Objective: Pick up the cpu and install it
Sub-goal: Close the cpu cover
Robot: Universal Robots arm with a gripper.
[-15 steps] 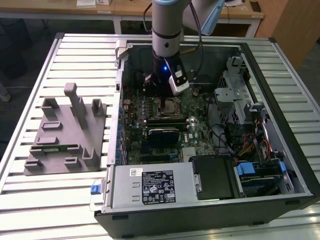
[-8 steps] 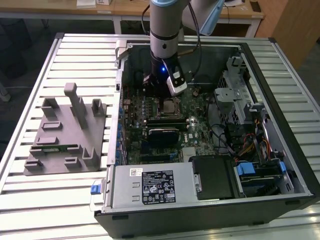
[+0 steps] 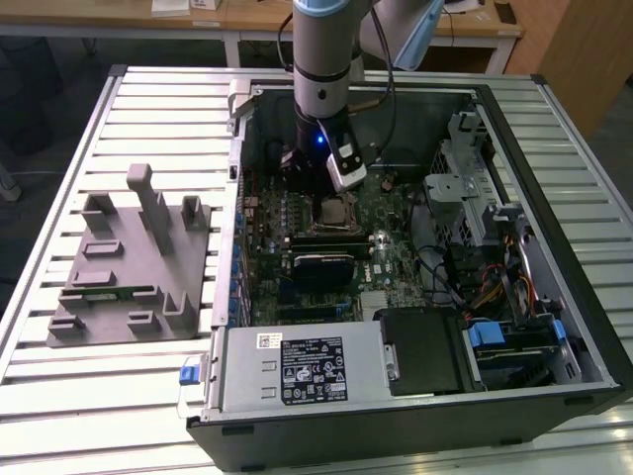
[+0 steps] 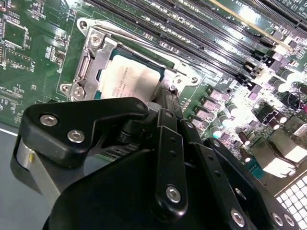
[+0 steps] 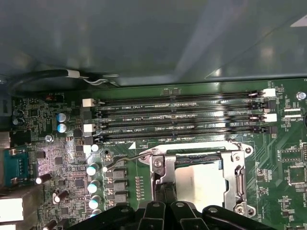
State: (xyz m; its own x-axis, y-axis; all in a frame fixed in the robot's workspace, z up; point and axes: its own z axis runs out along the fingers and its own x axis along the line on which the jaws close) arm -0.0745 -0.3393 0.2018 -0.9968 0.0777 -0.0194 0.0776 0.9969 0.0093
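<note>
The cpu (image 5: 204,184) lies flat in the socket frame (image 5: 238,177), your tool (image 5: 163,190) at its edge; the tool stands shut.

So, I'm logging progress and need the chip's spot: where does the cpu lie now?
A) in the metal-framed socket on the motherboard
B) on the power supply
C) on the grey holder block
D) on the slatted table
A: in the second wrist view the cpu, pale top up, sits inside the metal frame of the socket on the green motherboard.
</note>
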